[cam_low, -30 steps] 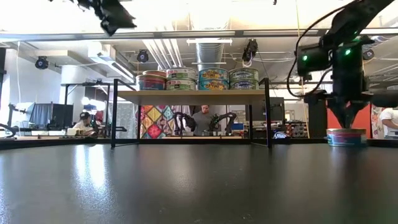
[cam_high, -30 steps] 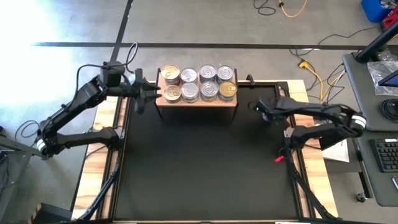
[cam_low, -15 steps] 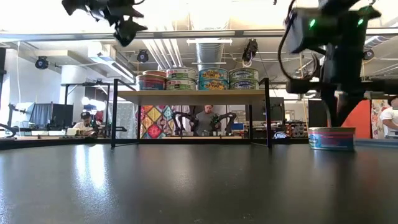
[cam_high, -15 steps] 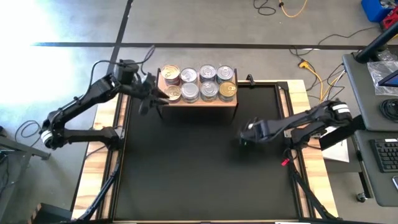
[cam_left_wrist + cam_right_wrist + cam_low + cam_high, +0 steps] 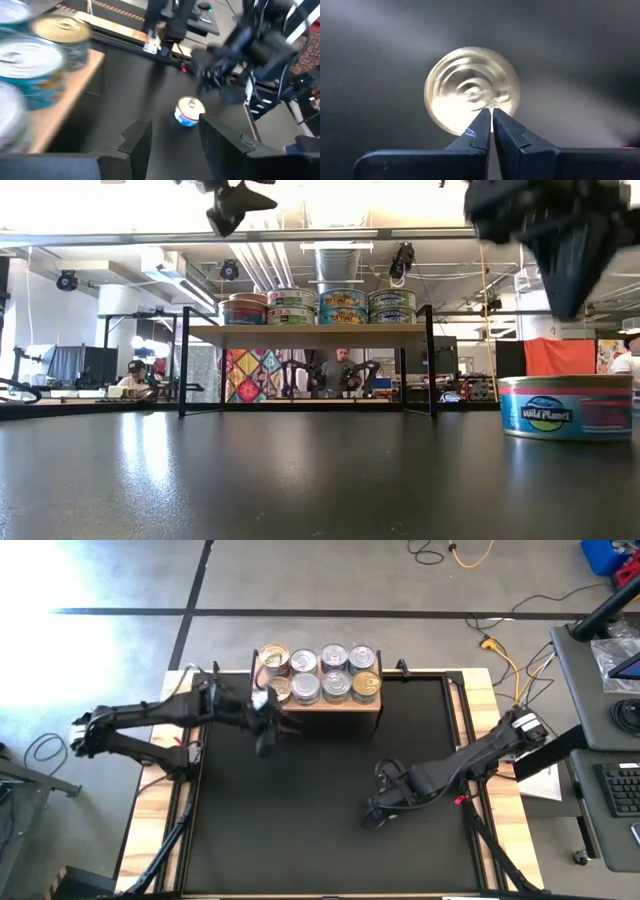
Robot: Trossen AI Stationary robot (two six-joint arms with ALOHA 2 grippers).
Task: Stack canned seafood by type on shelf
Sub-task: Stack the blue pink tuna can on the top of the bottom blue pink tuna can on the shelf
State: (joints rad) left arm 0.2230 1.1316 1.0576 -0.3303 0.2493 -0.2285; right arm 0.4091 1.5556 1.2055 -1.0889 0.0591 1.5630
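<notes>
shelf cans [image 5: 35,75] motion-blurred, lone tin [image 5: 471,90] smeared, partly behind right tool [image 5: 491,131]

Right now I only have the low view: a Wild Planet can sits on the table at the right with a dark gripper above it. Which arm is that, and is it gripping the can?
Observer: That is the right gripper. Its fingers are shut, with the tips over the lid of the Wild Planet can, not around its sides.
Operator: How many cans are on the shelf? I see only one side of it.
Observer: From above, the shelf shows eight lids, in two rows of four.
Operator: And the other gripper, up at my top left?
Observer: The left gripper is beside the shelf's left front corner, open and empty.
</notes>
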